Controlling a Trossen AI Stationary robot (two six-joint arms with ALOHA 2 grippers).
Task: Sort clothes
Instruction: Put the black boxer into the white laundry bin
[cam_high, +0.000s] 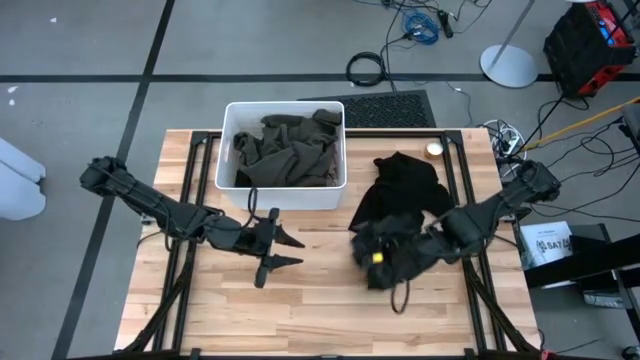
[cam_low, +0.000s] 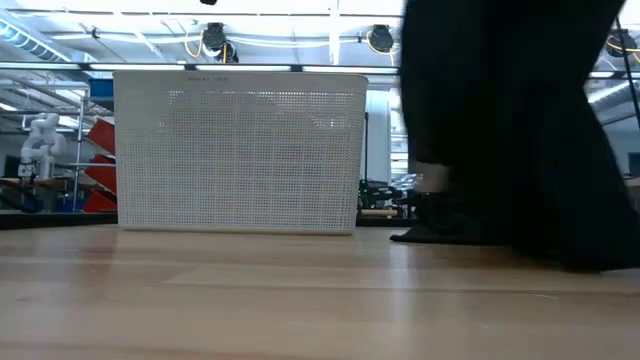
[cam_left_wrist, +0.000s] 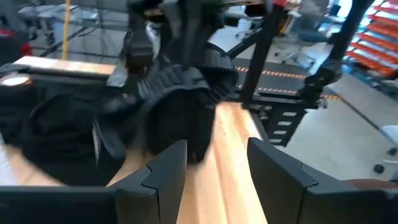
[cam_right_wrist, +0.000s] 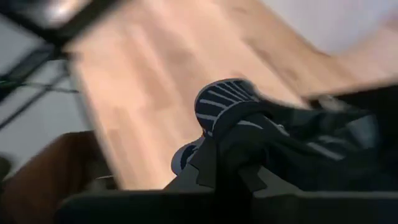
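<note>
A black garment (cam_high: 405, 195) lies bunched on the right half of the wooden table. My right gripper (cam_high: 385, 258) is shut on another garment, dark with light stripes, and the fingers are mostly buried in the cloth. In the low view the garment (cam_low: 520, 130) hangs as a tall dark mass. A dark olive garment (cam_high: 290, 150) fills the white bin (cam_high: 228, 150). My left gripper (cam_high: 293, 251) hovers open in front of the bin, pointing toward the black garment (cam_left_wrist: 174, 118), with nothing between its fingers. My right gripper holds a bunched part of the striped garment near a ribbed cuff (cam_right_wrist: 221, 102), several layers together. The fingers slant downward into it from the table's right side. The held garment is raised, while the black one rests on the table.
The white bin stands at the far middle of the table. A small round object (cam_high: 434, 150) sits near the far right corner. Black frame rails (cam_high: 195, 190) run along both sides of the tabletop. Bare wood (cam_high: 320, 310) spans the near part.
</note>
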